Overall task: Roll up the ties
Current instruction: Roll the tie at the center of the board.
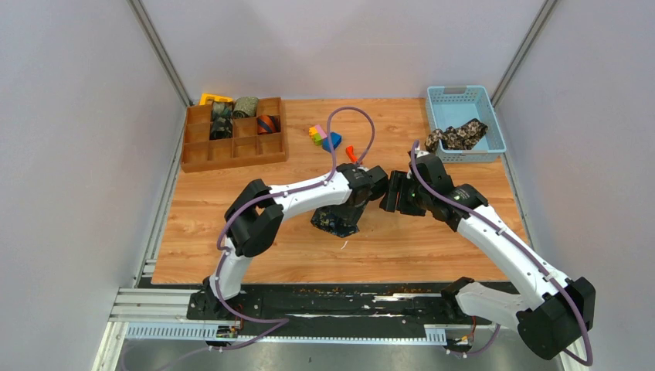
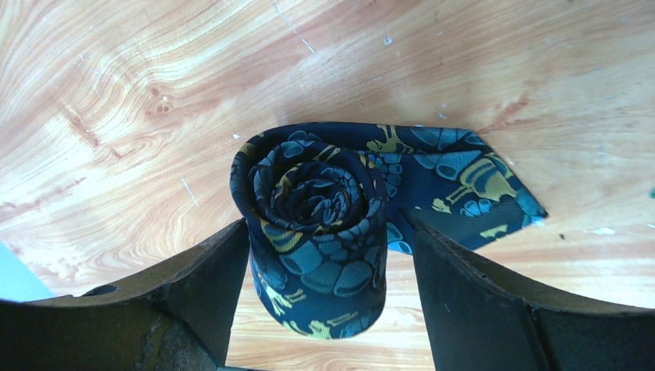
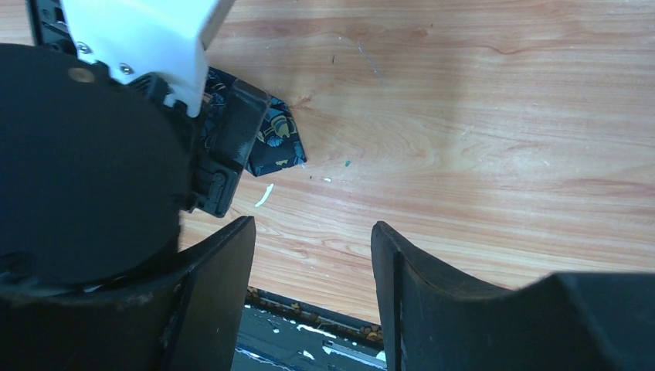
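Left wrist view: your left gripper straddles the navy paisley tie, which stands as a rolled coil on the table with its pointed tail lying flat on the wood beside it. The jaws stand wide. One of the fingers sits at the coil's edge and the other shows a gap of bare wood, so nothing is clamped.

From the top view, note that this coil sits near the middle of the table, under your left wrist. Your right gripper hangs just to the right of it, with jaws parted and nothing between them (the right wrist view shows only bare wood in the gap).

At the far left, the wooden tray holds four rolled ties in its far compartments. At the far right, the blue basket holds the black-tan floral tie, loose and not coiled. Small plastic blocks lie between tray and basket.
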Robot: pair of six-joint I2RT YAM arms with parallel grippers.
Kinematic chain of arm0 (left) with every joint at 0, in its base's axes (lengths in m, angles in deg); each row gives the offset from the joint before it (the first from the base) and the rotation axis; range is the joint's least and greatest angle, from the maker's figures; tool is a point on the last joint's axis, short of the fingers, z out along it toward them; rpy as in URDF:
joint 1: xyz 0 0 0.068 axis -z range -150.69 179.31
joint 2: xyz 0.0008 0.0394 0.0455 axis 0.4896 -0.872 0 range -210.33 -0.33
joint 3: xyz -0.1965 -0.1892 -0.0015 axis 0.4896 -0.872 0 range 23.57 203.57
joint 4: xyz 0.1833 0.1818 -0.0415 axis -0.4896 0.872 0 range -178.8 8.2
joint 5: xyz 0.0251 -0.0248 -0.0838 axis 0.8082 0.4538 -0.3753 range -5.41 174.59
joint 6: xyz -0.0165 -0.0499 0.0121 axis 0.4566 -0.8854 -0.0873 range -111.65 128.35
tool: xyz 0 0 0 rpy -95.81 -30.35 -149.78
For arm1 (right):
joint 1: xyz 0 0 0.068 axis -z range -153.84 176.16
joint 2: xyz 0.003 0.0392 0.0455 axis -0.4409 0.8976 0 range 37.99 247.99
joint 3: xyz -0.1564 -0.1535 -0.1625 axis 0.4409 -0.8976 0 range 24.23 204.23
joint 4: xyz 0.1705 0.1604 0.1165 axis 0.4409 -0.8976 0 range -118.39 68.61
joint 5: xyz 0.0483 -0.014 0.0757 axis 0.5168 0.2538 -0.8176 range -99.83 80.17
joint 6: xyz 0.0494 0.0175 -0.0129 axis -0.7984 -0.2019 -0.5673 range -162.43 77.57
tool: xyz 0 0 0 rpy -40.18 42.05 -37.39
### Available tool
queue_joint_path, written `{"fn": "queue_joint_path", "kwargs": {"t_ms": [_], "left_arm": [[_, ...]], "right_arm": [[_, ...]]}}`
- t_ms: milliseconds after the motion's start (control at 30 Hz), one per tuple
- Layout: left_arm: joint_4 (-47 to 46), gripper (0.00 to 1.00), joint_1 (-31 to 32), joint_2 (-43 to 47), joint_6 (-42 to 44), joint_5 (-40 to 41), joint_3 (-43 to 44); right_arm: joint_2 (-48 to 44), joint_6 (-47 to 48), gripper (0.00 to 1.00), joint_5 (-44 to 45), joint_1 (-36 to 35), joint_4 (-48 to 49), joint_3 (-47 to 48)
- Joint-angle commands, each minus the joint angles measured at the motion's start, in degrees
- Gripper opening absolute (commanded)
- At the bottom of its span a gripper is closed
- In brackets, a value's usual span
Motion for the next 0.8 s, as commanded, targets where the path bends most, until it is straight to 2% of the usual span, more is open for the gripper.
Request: {"fn": "queue_joint_path", "kwargs": {"t_ms": [0,267,500,667,767], "left_arm": [[-2.9,0.84,1.8,6.3,0.4,-1.8,-0.2],[-8.8,0.82,-1.0,13.5,1.0,-6.1,-7.0],[-12.5,0.81,-4.7,24.7,2.9,-7.2,-14.2],[-15.7,0.81,-10.7,36.1,6.6,-4.7,-23.1],[-20.0,0.81,-17.3,42.7,8.9,-8.1,-30.1]], "right_arm": [[0.0,-1.3,0.58,1.2,0.3,3.7,0.3],[0.3,-2.4,0.58,0.2,0.3,5.7,-0.5],[2.1,-4.6,0.57,-5.2,0.1,11.6,-2.4],[7.8,-8.3,0.54,-10.9,-2.9,18.8,-2.8],[13.6,-9.8,0.53,-11.1,-7.0,21.0,0.7]]}}
